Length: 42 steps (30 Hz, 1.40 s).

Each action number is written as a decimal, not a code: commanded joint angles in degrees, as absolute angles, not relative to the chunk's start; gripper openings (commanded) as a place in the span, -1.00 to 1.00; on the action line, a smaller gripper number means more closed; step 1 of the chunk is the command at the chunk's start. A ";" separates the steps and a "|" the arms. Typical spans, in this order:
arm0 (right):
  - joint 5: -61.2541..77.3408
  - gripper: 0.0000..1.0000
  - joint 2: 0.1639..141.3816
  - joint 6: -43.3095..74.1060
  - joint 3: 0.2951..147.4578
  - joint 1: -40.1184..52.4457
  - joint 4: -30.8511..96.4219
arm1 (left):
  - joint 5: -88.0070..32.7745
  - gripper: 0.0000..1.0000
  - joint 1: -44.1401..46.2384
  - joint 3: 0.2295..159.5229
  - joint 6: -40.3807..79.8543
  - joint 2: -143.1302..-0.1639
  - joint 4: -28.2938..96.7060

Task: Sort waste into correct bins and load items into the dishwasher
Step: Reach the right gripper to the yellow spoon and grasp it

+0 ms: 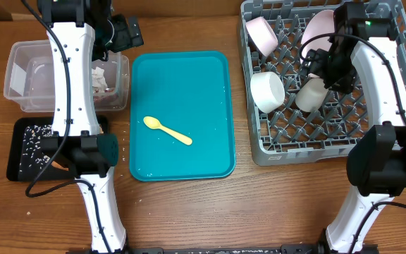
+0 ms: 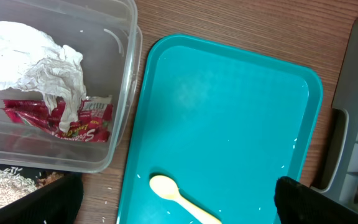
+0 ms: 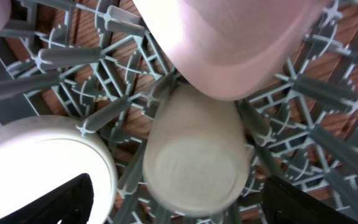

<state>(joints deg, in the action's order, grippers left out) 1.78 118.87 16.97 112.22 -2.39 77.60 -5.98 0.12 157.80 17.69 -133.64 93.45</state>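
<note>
The pale yellow spoon [image 1: 166, 130] lies on the teal tray [image 1: 182, 70] and also shows in the left wrist view [image 2: 174, 194]. My left gripper [image 1: 122, 32] [image 2: 178, 202] is open and empty, hovering above the tray's left part. The clear tub [image 1: 20, 70] holds crumpled white paper [image 2: 36, 62] and the red-and-white wrapper [image 2: 73, 121]. The black tray [image 1: 27, 152] holds rice. The grey rack [image 1: 330, 141] holds the pale plate [image 1: 319, 28], two bowls [image 1: 263, 34] [image 1: 267, 92] and the white cup [image 1: 311, 95] [image 3: 194, 155]. My right gripper [image 1: 321, 67] [image 3: 182, 202] is open just above the cup.
Loose rice grains lie on the teal tray and on the wood next to the clear tub [image 2: 114, 186]. The rack's upright pegs [image 3: 61, 56] surround the cup and the plate [image 3: 229, 43]. Both arm bases stand at the front edge.
</note>
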 commanded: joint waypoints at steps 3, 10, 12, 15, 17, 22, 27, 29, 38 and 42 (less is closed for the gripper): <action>4.86 0.79 112.51 17.98 114.89 0.38 77.17 | -5.78 1.00 0.01 158.63 18.26 -133.71 93.41; 4.51 0.74 110.00 16.01 114.32 16.03 74.17 | -5.80 1.00 0.03 158.63 18.24 -133.71 93.41; 3.09 0.73 111.79 15.29 112.44 24.47 70.83 | -5.80 1.00 0.03 158.63 18.26 -133.71 93.41; 3.11 0.73 113.89 13.37 109.67 31.53 66.59 | -5.80 1.00 0.03 158.63 18.24 -133.71 93.41; 3.09 0.73 115.74 11.66 107.70 36.10 63.55 | -5.80 0.99 0.03 158.63 18.24 -133.71 93.41; 2.94 0.69 120.70 7.49 104.49 43.35 56.60 | -5.78 1.00 0.03 158.63 18.24 -133.71 93.41; 2.66 0.65 124.92 7.40 102.26 46.65 48.62 | -5.78 1.00 0.03 158.63 18.24 -133.71 93.41; 2.63 0.64 126.63 7.35 102.28 47.05 46.78 | -5.80 0.99 0.03 158.63 18.26 -133.73 93.41; 2.72 0.71 132.62 7.20 102.26 46.76 42.48 | -5.78 0.99 0.03 158.63 18.26 -133.71 93.41; 2.72 0.64 132.64 7.22 102.26 46.76 42.24 | -5.78 1.00 0.03 158.63 18.26 -133.71 93.41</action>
